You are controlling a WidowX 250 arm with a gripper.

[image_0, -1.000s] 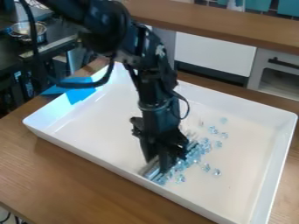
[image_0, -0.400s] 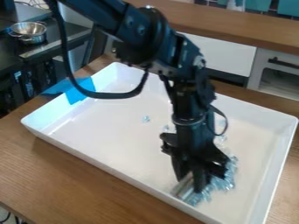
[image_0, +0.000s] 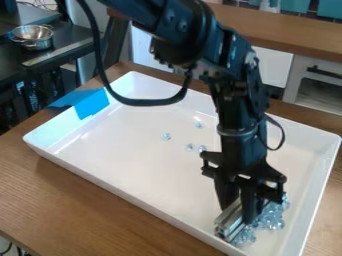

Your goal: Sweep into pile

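The tray is resting on the table. Inside it, toward the front right, the pile of beads is lying just right of the bar, which is sitting in the jaws. Four loose beads are lying farther back and left. Tape is overlapping the left rear rim. Behind, a bowl is standing at far left, and a counter is running across the rear right.
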